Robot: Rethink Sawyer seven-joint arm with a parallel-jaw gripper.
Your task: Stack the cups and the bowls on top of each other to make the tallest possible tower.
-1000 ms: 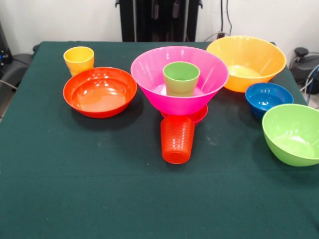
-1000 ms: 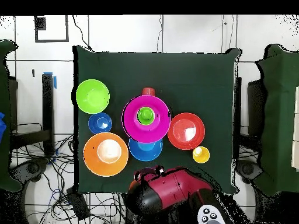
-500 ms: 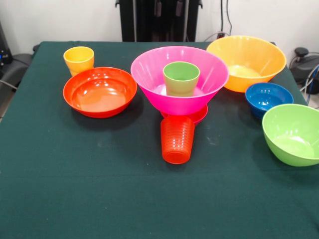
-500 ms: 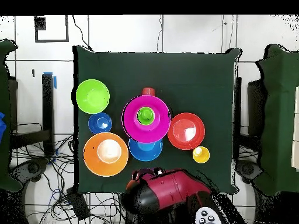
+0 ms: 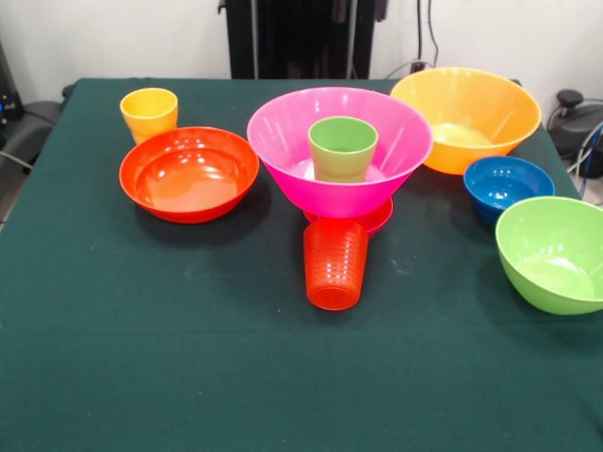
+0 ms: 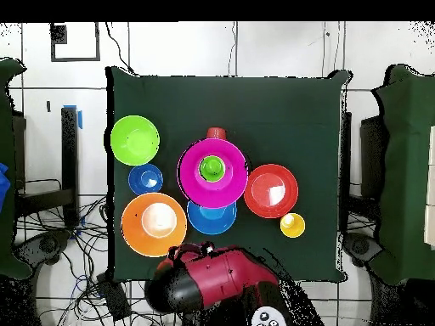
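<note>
while the pink bowl (image 5: 339, 151) sits mid-table on a small magenta bowl (image 5: 377, 218) with the green cup (image 5: 342, 147) upright inside, the tower is barely begun. the orange cup (image 5: 335, 264) stands just in front, mouth down. the arm (image 6: 212, 284) is drawn back; its fingers are open. next comes picking another piece.
</note>
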